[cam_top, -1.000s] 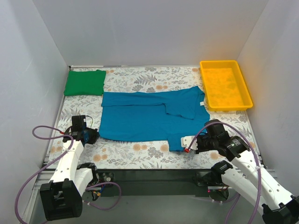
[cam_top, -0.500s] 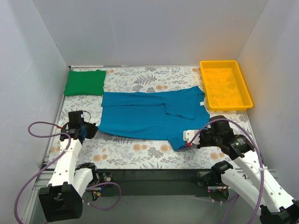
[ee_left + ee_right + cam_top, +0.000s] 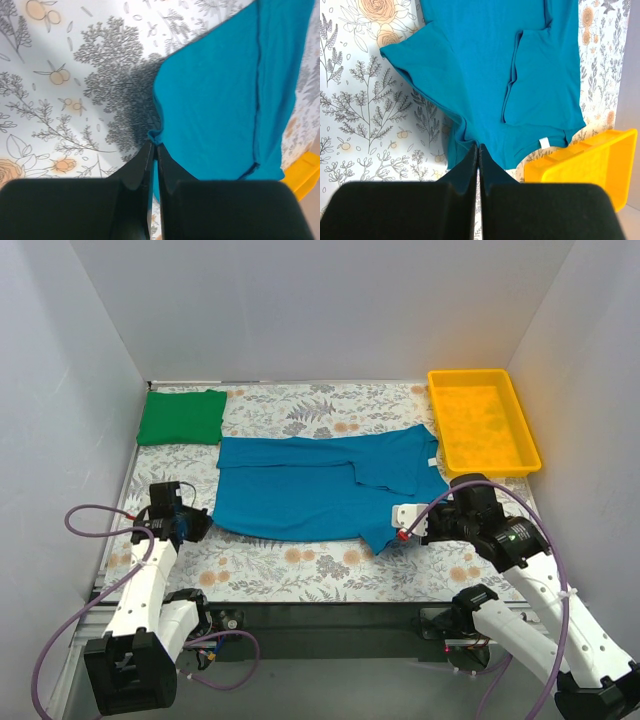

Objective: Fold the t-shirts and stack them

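The left pincer is closed on the near left corner of the teal shirt. The right pincer is closed on its near right edge, by the sleeve (cloth is bunched at both tips). Two grips are judged to be taken so the near edge can be folded over. Ahead of both pincers the shirt lies spread on the surface. Room is bounded by the folded green shirt beyond the left pincer and by a tray beyond the right.
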{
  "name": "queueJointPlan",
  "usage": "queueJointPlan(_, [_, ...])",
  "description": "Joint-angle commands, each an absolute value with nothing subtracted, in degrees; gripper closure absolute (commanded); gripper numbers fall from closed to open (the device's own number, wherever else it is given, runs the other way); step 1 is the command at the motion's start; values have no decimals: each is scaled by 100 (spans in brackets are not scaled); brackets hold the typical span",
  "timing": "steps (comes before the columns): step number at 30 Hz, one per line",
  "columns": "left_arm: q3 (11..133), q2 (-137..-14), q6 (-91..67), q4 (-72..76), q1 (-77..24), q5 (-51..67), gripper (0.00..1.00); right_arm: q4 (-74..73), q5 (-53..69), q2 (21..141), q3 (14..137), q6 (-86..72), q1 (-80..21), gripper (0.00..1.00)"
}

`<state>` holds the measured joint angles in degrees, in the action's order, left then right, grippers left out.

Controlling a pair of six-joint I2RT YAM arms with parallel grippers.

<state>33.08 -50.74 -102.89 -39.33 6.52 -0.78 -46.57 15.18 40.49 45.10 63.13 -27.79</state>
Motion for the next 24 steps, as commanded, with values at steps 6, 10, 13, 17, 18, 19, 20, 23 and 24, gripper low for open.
queueJointPlan(6, [2743, -5211, -10266, -3727, 642, 174, 100, -4456, 1547, 4245, 4860, 6223, -2742, 99])
queueJointPlan(10, [2628, -5449, -10274, -3586, 642, 141, 100, -4211, 1468, 4420, 4896, 6188, -2733, 99])
queueJointPlan(13, [2575, -5625, -10266, -3525, 642, 71, 100, -4035, 1371, 4561, 4939, 6170, -2681, 99])
queueJointPlan(17, [2645, -5564, -10292, -3524, 650, -175, 100, -3885, 1388, 4719, 5071, 6144, -2549, 99])
queueJointPlan(18, [2672, -5503, -10301, -3533, 642, -211, 100, -3859, 1415, 4755, 5097, 6144, -2505, 99])
queueJointPlan(19, [2759, -5511, -10301, -3533, 650, -228, 100, -3806, 1424, 4833, 5124, 6144, -2418, 99])
queueJointPlan(20, [2803, -5519, -10292, -3542, 642, -272, 100, -3780, 1450, 4877, 5133, 6161, -2356, 99])
queueJointPlan(23, [2962, -5668, -10266, -3516, 642, -255, 100, -3639, 1643, 5027, 5133, 6223, -2075, 99])
queueJointPlan(24, [2988, -5756, -10274, -3481, 642, -237, 100, -3586, 1722, 5071, 5133, 6231, -2031, 99])
